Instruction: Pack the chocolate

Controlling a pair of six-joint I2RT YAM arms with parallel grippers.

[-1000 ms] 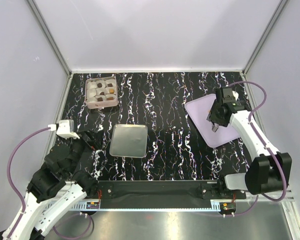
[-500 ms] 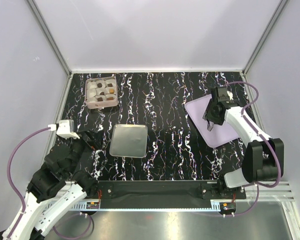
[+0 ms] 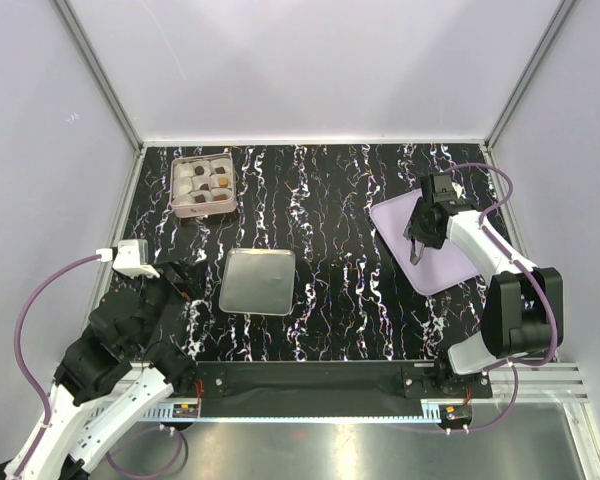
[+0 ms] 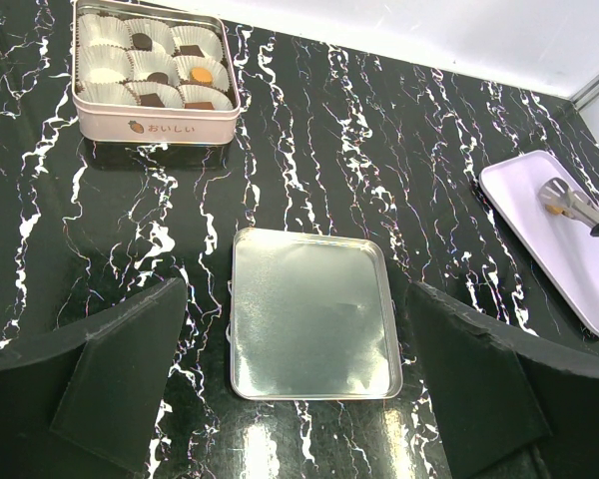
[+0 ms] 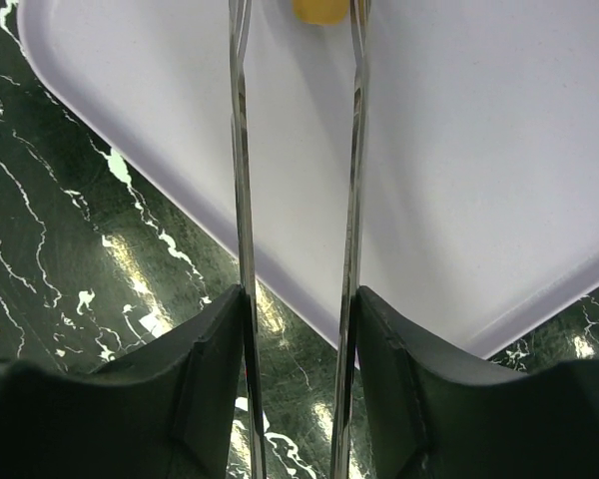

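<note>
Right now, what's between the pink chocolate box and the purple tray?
Nothing: between pink box and purple tray the marbled table is bare in the top view. The silver tray lies nearer the arms.

white arms (image 3: 490, 255) with black joints — a purple cable (image 3: 21, 330) loops off each; matte black fingers (image 4: 130, 374).

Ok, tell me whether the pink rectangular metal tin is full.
Not full: the pink rectangular tin has dark chocolates in some white paper cups, but its left column of cups sits empty.
</note>
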